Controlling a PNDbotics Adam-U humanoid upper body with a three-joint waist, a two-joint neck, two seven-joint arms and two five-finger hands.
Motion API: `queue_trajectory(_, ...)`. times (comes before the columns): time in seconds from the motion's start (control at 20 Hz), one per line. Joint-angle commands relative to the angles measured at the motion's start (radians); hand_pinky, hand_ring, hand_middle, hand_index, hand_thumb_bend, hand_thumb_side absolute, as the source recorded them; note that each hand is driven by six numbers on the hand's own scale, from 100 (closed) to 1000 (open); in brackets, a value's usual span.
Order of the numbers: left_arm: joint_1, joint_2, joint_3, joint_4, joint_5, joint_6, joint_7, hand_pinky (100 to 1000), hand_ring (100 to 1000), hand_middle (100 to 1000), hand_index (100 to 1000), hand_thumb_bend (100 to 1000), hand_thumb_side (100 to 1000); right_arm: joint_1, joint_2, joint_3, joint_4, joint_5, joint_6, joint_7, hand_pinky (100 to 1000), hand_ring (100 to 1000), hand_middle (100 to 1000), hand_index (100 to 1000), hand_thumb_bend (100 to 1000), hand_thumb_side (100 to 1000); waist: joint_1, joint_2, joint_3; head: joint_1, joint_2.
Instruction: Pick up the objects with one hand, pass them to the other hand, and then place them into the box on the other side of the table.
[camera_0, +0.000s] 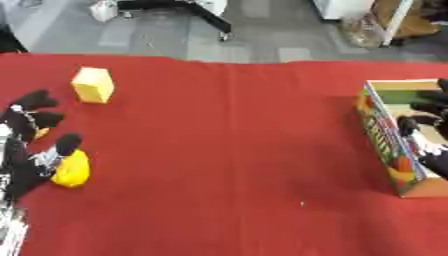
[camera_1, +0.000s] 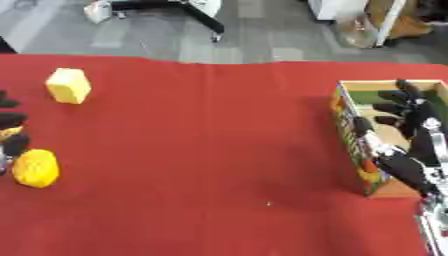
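A bench (camera_0: 236, 150) covered in red cloth fills most of the view, seen from above, with grey floor beyond its far edge.

At the left edge, the robot's black left hand (camera_0: 31, 150) reaches in over the cloth. Its fingers are open above a rounded yellow object (camera_0: 72, 170), with one dark fingertip (camera_0: 68, 142) hovering above it and the yellow body bulging out to the right of the palm. The object lies on the cloth, not held. A small patch of yellow also shows between the upper fingers of that hand.

Farther away on the left side, well apart from the hand, a yellow block (camera_0: 93, 85) stands upright on the cloth by itself.

On the right side of the bench sits an open cardboard box (camera_1: 352, 135), its long side running from far to near, with a colourful printed outer wall facing the middle of the bench and a brown and green inside. The robot's black right hand (camera_1: 411, 120) hangs over the open box, fingers spread and relaxed, pointing toward the far-left, holding nothing. Its silver and black wrist runs off the lower right corner.

The broad middle of the cloth lies between the two hands.
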Motion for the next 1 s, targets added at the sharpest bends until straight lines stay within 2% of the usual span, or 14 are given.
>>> queue_trajectory(0.05, -0.017, 0.103, 0.002, -0.028, -0.007, 0.009, -0.023, 743, 665, 708, 849, 834, 573, -0.003, -0.016, -0.009, -0.018, 0.004, 0.003, 0.0, 732, 776, 785, 955, 397, 326, -0.003, -0.023, -0.001, 0.005, 0.008)
queue_trajectory(0.15, -0.021, 0.186, -0.007, -0.034, -0.012, 0.019, -0.054, 747, 671, 712, 847, 811, 562, -0.002, -0.018, -0.009, -0.016, 0.005, 0.004, 0.0, 732, 775, 784, 955, 398, 328, -0.001, -0.026, -0.004, 0.007, 0.008)
queue_trajectory(0.3, -0.027, 0.369, -0.02, -0.038, -0.018, 0.038, -0.131, 762, 685, 719, 840, 763, 526, 0.002, -0.02, -0.012, -0.014, 0.006, 0.006, -0.007, 730, 772, 780, 955, 398, 331, 0.004, -0.03, -0.008, 0.011, 0.013)
queue_trajectory(0.5, -0.053, 0.633, -0.042, -0.003, 0.005, 0.06, -0.289, 779, 706, 721, 829, 708, 431, 0.011, -0.022, -0.012, -0.01, 0.006, 0.008, -0.01, 729, 770, 779, 956, 398, 333, 0.009, -0.04, -0.01, 0.017, 0.022)
queue_trajectory(0.65, -0.103, 0.775, -0.084, 0.058, -0.007, 0.077, -0.44, 786, 720, 721, 814, 660, 364, 0.016, -0.02, -0.009, -0.008, 0.006, 0.009, -0.009, 730, 771, 780, 957, 391, 335, 0.012, -0.048, -0.016, 0.027, 0.029)
queue_trajectory(0.7, -0.125, 0.804, -0.104, 0.08, -0.022, 0.081, -0.498, 786, 717, 708, 796, 629, 313, 0.017, -0.02, -0.007, -0.007, 0.005, 0.008, -0.006, 733, 772, 781, 959, 382, 336, 0.012, -0.05, -0.019, 0.03, 0.03)
queue_trajectory(0.8, -0.17, 0.826, -0.139, 0.114, -0.053, 0.076, -0.601, 787, 717, 703, 791, 617, 289, 0.019, -0.019, -0.005, -0.006, 0.003, 0.006, 0.0, 734, 773, 782, 960, 366, 341, 0.013, -0.054, -0.026, 0.037, 0.033)
queue_trajectory(1.0, -0.242, 0.797, -0.203, 0.171, -0.118, 0.074, -0.722, 783, 733, 721, 799, 630, 281, 0.022, -0.019, -0.003, -0.004, -0.004, 0.004, 0.008, 736, 774, 782, 962, 368, 339, 0.013, -0.056, -0.035, 0.041, 0.037)
